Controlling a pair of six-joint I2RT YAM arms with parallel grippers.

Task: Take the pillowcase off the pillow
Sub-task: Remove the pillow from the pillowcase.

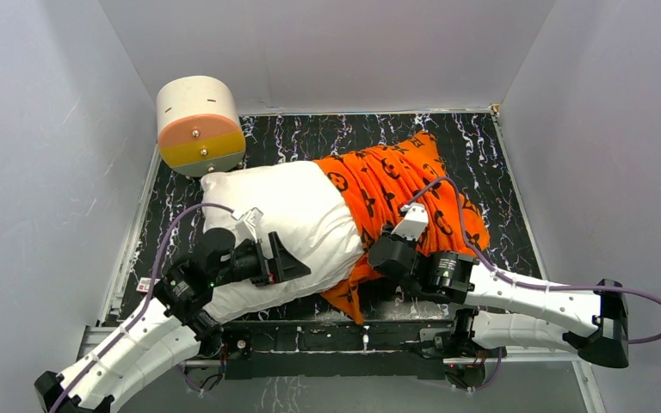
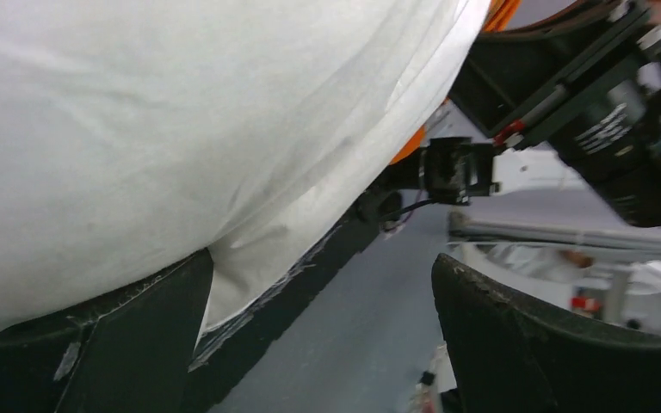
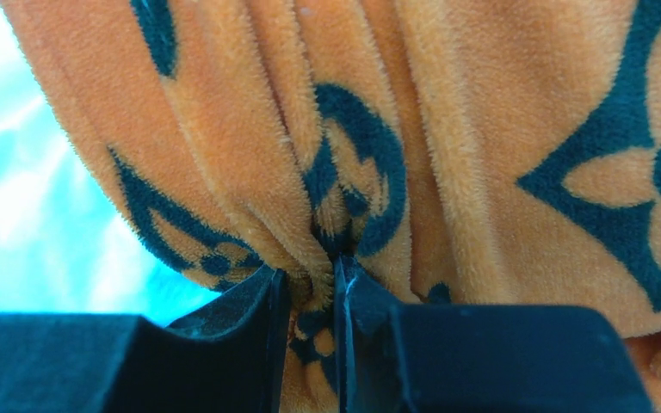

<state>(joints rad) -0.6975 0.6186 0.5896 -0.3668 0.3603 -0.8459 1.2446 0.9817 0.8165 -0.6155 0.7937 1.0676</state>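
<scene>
pillowcase [image 1: 393, 182] hides right half of the pillow [image 1: 286, 217].

1. The pillow [image 1: 284, 211] and the pillowcase [image 1: 396, 185] fill the middle of the marbled floor [image 1: 310, 133], left to right.
2. A cream-and-orange cylinder [image 1: 200, 126] blocks the far left corner, touching the pillow.
3. Bare floor runs along the far wall [image 1: 353, 52] and down the right side.
4. The left arm [image 1: 129, 344] and the right arm [image 1: 525, 301] cross the near edge. The left gripper [image 1: 286, 258] stands wide-jawed against the pillow, and the right gripper [image 3: 310, 288] pinches the pillowcase.
</scene>
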